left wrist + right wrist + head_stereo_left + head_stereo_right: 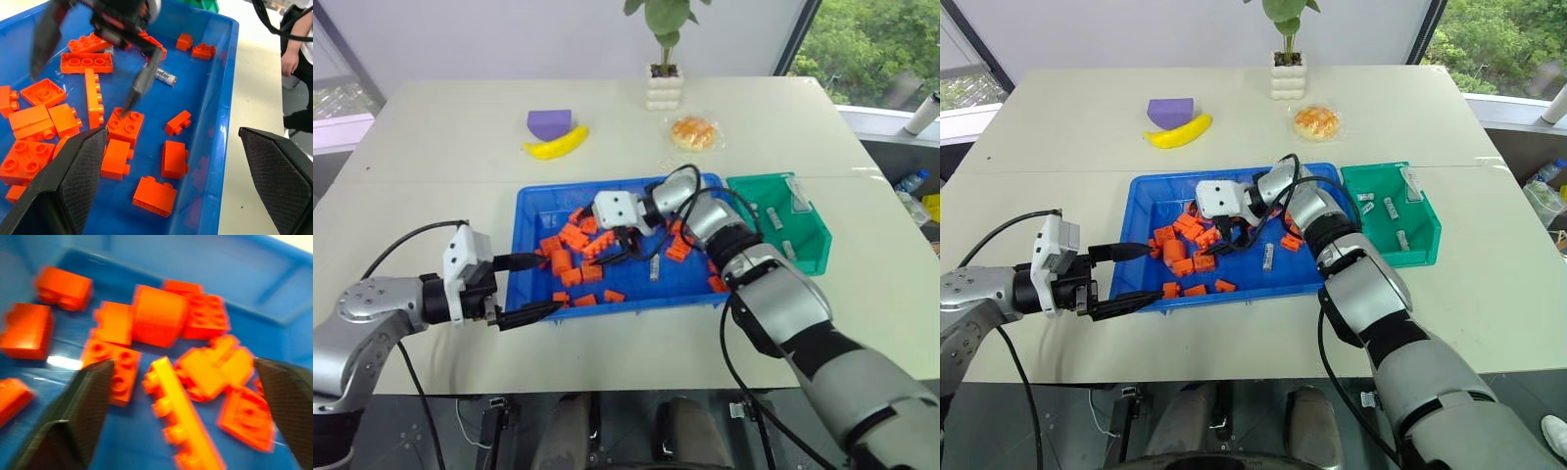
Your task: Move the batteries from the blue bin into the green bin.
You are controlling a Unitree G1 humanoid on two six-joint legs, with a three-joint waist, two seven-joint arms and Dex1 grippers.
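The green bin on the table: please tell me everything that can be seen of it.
The green bin is a small, deep, teal-green rectangular container that looks like plastic, open at the top. It stands upright on the pale table, just to the right of the large shallow blue plastic tray; whether they touch is unclear. Several small silvery-grey cylindrical batteries lie on its floor. Neither hand touches it.

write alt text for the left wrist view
The left pincer, open, hovers over the blue bin of scattered orange bricks. Beyond, the right pincer, open, points down among them, near one battery.
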